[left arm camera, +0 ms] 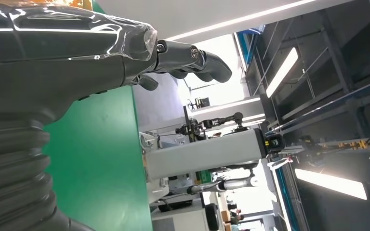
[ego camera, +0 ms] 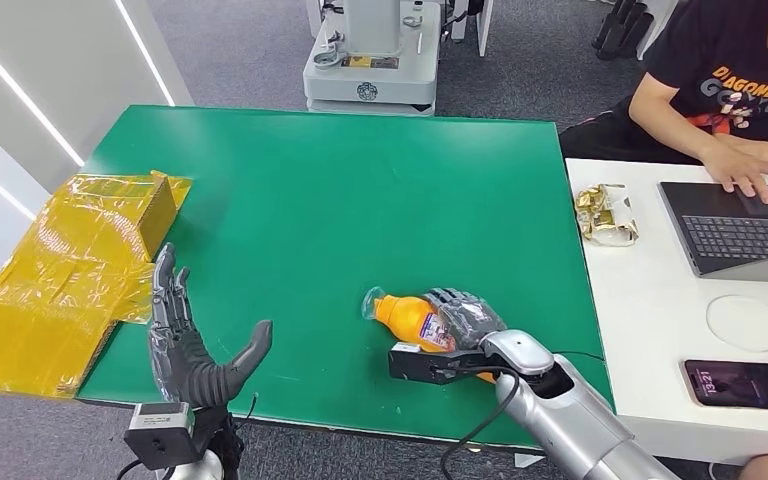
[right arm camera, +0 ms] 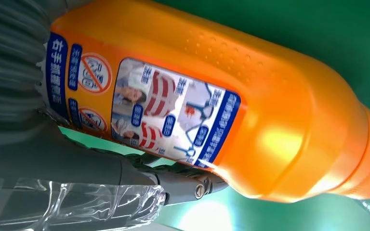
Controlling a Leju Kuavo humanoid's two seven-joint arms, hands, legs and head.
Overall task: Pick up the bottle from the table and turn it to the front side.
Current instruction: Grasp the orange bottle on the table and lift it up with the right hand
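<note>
An orange bottle with a blue and white picture label lies on its side on the green table, neck in clear wrap pointing left. My right hand lies open over the bottle's lower half. In the right wrist view the bottle shows its label with pictures, and the index finger lies under it. My left hand stands open at the table's near left edge, fingers up, holding nothing. The left wrist view shows the same hand with its fingers apart above the green top.
A yellow wrapped box lies on the table's left edge. To the right stands a white desk with a laptop, a phone, a cable and a foil snack pack; a person types there. A grey machine base stands beyond the table.
</note>
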